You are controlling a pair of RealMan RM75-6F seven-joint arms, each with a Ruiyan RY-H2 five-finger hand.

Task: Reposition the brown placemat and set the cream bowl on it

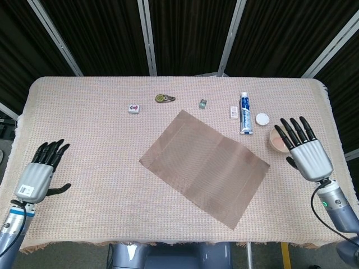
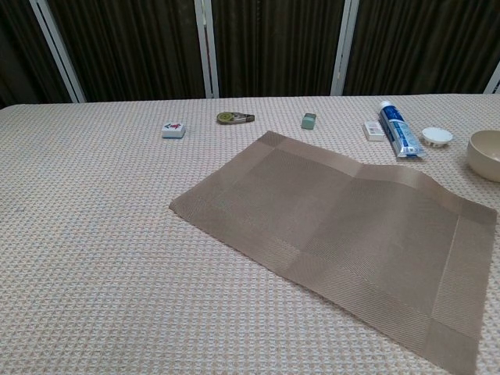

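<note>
The brown placemat (image 1: 205,166) (image 2: 336,234) lies flat on the table's middle, turned at an angle, with a slight ridge across its far right part. The cream bowl (image 1: 276,139) (image 2: 486,154) stands upright off the mat's right corner, partly hidden in the head view by my right hand (image 1: 304,149). That hand hovers over the bowl's near side, fingers spread, holding nothing. My left hand (image 1: 40,174) hangs at the table's left front edge, fingers apart and empty. The chest view shows neither hand.
Along the back stand a white tile (image 1: 134,108), a tape dispenser (image 1: 164,98), a small green block (image 1: 203,103), a white eraser (image 1: 234,112), a toothpaste tube (image 1: 245,113) and a white lid (image 1: 262,119). A woven cloth (image 1: 84,151) covers the table.
</note>
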